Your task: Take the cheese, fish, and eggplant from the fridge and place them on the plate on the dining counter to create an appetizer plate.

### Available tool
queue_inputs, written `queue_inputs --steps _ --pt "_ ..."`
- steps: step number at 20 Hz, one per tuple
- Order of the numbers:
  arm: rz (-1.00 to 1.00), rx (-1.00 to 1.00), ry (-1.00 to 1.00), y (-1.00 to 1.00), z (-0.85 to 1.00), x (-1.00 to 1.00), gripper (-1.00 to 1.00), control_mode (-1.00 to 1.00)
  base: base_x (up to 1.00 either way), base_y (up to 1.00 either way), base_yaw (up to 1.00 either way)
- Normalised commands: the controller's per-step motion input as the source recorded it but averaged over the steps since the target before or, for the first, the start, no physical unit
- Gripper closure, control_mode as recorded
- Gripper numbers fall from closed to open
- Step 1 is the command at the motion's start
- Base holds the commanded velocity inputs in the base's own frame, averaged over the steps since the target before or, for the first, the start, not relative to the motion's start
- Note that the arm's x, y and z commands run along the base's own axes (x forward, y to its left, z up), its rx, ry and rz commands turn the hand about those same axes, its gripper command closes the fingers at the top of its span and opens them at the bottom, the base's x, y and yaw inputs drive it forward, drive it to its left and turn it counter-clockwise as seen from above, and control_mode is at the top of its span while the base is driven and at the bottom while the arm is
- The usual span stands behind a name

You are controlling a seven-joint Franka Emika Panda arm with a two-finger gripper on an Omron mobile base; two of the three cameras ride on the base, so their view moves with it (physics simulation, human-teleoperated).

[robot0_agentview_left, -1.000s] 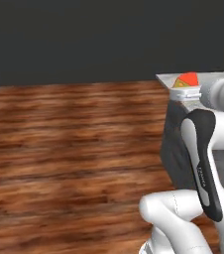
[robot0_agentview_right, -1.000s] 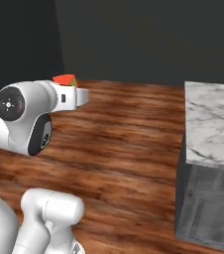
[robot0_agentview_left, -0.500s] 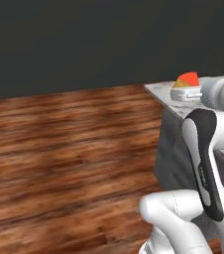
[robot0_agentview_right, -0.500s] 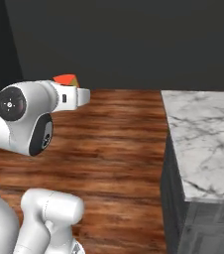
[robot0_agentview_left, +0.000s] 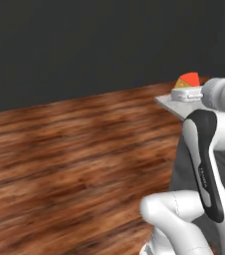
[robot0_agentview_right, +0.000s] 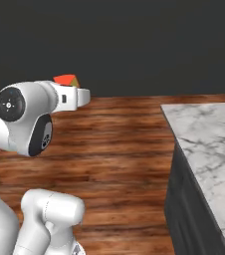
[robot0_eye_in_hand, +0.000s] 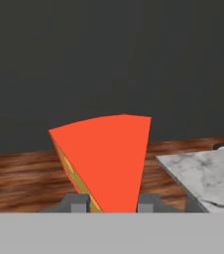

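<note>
Between the gripper point(robot0_eye_in_hand: 108, 203) fingers sits the cheese point(robot0_eye_in_hand: 106, 161): red-orange wedge, yellowish holed flank on its left side in the hand view, broad end pointing away from the hand. Jaws are narrow and clamped on the wedge's thin end, one dark tip on each side. That's probably why it rides point-in: the narrow end fits the jaws and the wide end stays clear.

Arm is tucked high and close to the base, wrist roughly level, so the cheese point(robot0_agentview_left: 188, 80) is carried above counter height, not touching anything. My read: transit pose, load kept up so it clears the marble edge on arrival.

Dining counter point(robot0_agentview_right: 209, 144) comes in from the right of the right base view, veined marble top over a dark side panel. In the left base view its corner shows just behind the wrist. Wood floor point(robot0_agentview_left: 74, 149) and a dark wall fill the rest. Plate isn't visible from here, so placement is still ahead; a small dark shape at the counter's far edge is too cut off to name.

Versus a second ago: whole picture has shifted, so the base is driving or turning, not the objects moving. Counter now takes up more of the right base view and sits closer. Cheese and arm pose unchanged relative to the base; grip looks the same.
</note>
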Motion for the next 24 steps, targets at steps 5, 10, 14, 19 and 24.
queue_inputs --steps 5,10,14,19,24 --pt "0.00 0.00 0.00 0.00 0.00 0.00 1.00 1.00 1.00 0.54 -0.35" --pt "0.00 0.00 0.00 0.00 0.00 0.00 1.00 1.00 1.00 0.44 -0.39" --pt "0.00 0.00 0.00 0.00 0.00 0.00 1.00 1.00 1.00 0.52 -0.39" --pt "0.00 0.00 0.00 0.00 0.00 0.00 1.00 1.00 0.98 0.78 -0.35" --pt "0.00 0.00 0.00 0.00 0.00 0.00 1.00 1.00 0.92 0.86 -0.37"
